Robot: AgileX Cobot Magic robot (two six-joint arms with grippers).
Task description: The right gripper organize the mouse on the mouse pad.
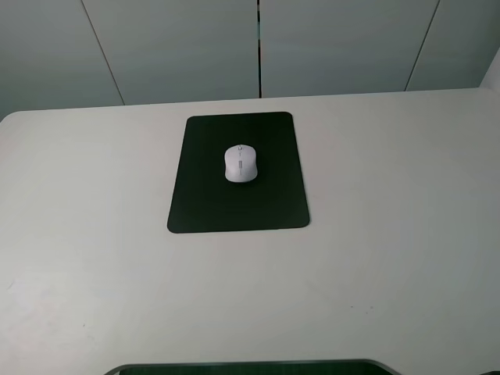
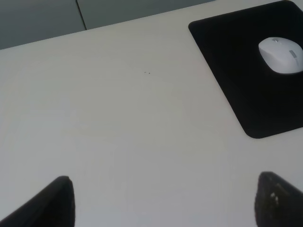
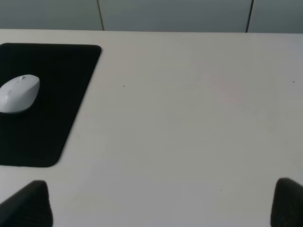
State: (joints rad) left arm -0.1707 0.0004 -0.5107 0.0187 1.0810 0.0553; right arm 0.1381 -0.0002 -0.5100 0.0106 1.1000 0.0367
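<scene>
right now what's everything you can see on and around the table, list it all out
small white oval computer mouse: one, white with a grey scroll wheel, resting on the mat, slightly toward its far half
flat thin black rectangular mouse pad: one, black, on the far middle of the table
table: one, off-white, filling most of each view
wall panels: several, grey, behind the table
left gripper: one, black fingertips wide apart, above bare table, holding nothing
right gripper: one, black fingertips wide apart, above bare table, holding nothing
</scene>
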